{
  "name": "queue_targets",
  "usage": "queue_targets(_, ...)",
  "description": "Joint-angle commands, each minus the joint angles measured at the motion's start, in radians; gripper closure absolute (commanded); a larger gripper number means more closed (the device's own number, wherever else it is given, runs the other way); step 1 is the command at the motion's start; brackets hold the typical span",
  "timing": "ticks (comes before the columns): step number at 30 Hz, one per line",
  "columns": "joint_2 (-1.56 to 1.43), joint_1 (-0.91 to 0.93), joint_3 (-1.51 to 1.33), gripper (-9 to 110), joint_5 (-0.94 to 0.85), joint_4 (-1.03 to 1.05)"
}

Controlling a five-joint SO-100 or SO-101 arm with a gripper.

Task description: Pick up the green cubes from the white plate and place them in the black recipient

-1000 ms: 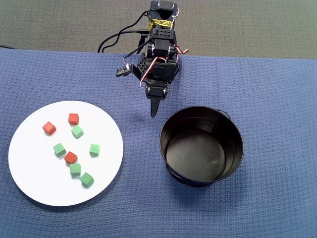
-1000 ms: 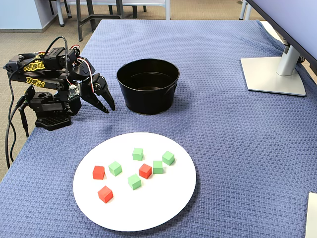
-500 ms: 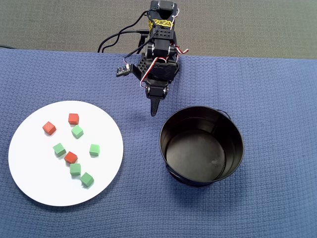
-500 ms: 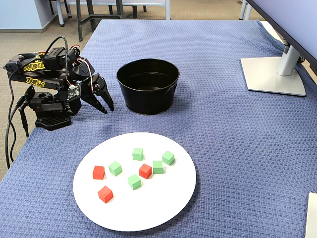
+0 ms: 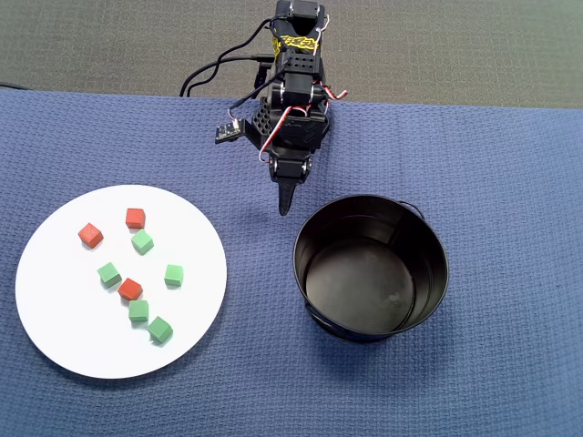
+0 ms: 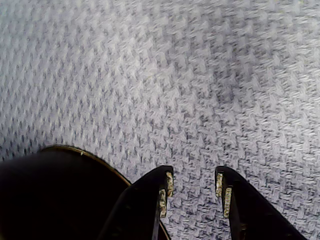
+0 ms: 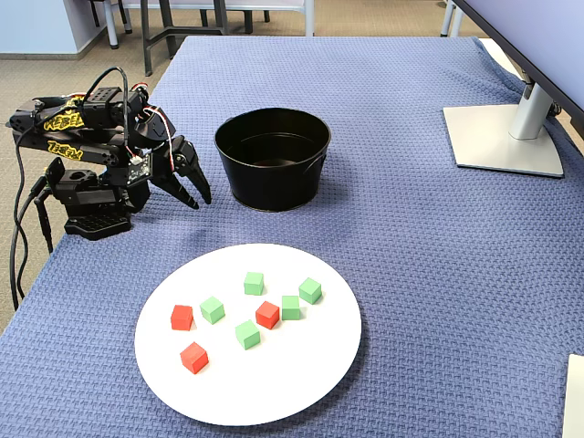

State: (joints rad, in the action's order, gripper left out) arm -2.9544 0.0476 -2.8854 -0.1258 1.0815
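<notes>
Overhead view: I see no real change from a second ago. The gripper (image 5: 284, 208) hangs over the blue cloth (image 5: 510, 182) beside the black pot (image 5: 371, 267), and the arm is barely shifted. Wrist view shows the fingers (image 6: 165, 187) parted with nothing between them. All five green cubes (image 5: 141, 242) and the three red cubes (image 5: 135, 218) sit where they were on the white plate (image 5: 55, 328). The pot is empty.
</notes>
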Motion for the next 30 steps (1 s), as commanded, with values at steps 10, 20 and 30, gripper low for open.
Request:
queue_targets(10, 0.304, 0.196, 0.374, 94, -0.434, -0.181)
queue_targets(20, 0.531, 0.466, 0.36, 82, -1.272, -0.548)
queue_targets(30, 0.703, 0.537, 0.477, 78, -1.361, -0.561)
